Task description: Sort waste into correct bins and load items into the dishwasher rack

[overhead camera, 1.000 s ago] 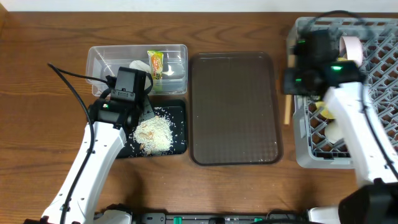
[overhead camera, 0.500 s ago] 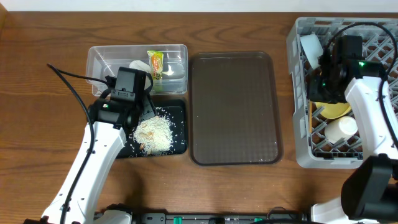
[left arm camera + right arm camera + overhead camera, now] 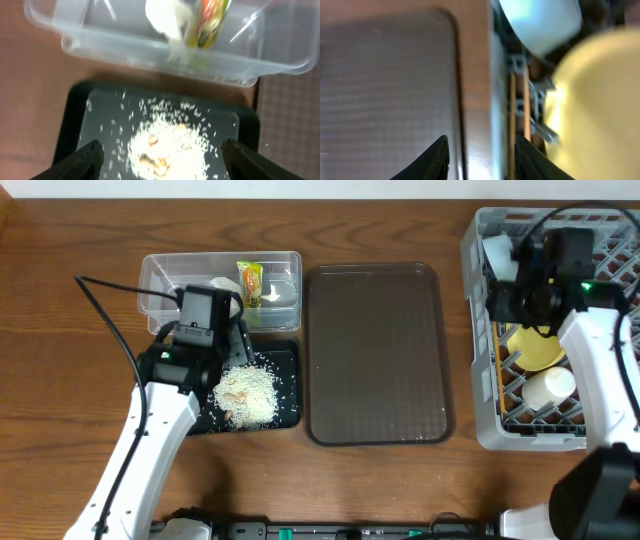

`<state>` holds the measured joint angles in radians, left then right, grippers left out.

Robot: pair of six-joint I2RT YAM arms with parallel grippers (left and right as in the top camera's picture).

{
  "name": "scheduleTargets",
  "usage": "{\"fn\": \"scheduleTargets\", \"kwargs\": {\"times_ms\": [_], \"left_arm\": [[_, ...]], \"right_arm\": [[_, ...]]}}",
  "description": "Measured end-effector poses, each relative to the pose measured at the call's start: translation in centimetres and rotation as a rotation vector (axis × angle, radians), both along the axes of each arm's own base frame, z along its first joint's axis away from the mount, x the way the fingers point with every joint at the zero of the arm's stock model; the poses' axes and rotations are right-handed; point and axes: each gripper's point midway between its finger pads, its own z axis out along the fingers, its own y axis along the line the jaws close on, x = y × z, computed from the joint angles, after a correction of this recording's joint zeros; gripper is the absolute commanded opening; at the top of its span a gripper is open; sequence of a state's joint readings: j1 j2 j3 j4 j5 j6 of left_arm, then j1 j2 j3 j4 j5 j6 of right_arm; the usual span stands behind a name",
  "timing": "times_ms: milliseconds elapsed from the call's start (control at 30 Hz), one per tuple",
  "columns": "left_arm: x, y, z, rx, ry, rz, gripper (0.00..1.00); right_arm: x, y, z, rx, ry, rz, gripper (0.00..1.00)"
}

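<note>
My left gripper (image 3: pixel 234 358) is open and empty above the black tray (image 3: pixel 287 358), over the pile of rice scraps (image 3: pixel 247 395); its wrist view shows the rice (image 3: pixel 167 145) between the spread fingers (image 3: pixel 90 156). The clear tub (image 3: pixel 160 275) holds the green-and-orange wrapper (image 3: pixel 250 283) and the white napkin (image 3: pixel 225 286). My right gripper (image 3: pixel 512 305) is open and empty over the left side of the grey rack (image 3: pixel 485 425). In the rack are a white bowl (image 3: pixel 497 252), the yellow plate (image 3: pixel 535 350), a pale cup (image 3: pixel 550 387) and the chopsticks (image 3: pixel 499 380).
The dark brown serving tray (image 3: pixel 375 350) lies between the bins and the rack. In the right wrist view its edge (image 3: pixel 395 75) is left of a strip of table, with the chopsticks (image 3: pixel 512 125) and plate (image 3: pixel 600 110) to the right.
My right arm swung from the rack's left edge to over the rack. The chopsticks, seen outside that edge before, now lie inside. My left gripper shifted slightly toward the tub.
</note>
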<state>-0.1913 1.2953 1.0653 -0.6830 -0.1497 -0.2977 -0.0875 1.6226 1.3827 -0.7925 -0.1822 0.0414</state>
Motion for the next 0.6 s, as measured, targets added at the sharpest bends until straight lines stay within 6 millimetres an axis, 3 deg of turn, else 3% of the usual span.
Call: {"fn": "scheduleTargets", "kwargs": {"times_ms": [133, 367, 467, 600], "left_arm": [[-0.5, 0.0, -0.3, 0.032, 0.031, -0.055, 0.83], [-5.6, -0.5, -2.5, 0.009, 0.250, -0.123, 0.83], [-6.4, -0.7, -1.6, -0.016, 0.221, -0.135, 0.83], [-8.0, -0.6, 1.0, -0.042, 0.085, -0.147, 0.83]], "right_arm": [[-0.4, 0.5, 1.1, 0.022, -0.017, 0.013, 0.43], [-3.7, -0.2, -0.4, -0.004, 0.132, -0.042, 0.45], [-4.8, -0.4, 0.2, -0.016, 0.126, -0.050, 0.46], [-6.7, -0.4, 1.5, -0.029, 0.026, -0.058, 0.48]]}}
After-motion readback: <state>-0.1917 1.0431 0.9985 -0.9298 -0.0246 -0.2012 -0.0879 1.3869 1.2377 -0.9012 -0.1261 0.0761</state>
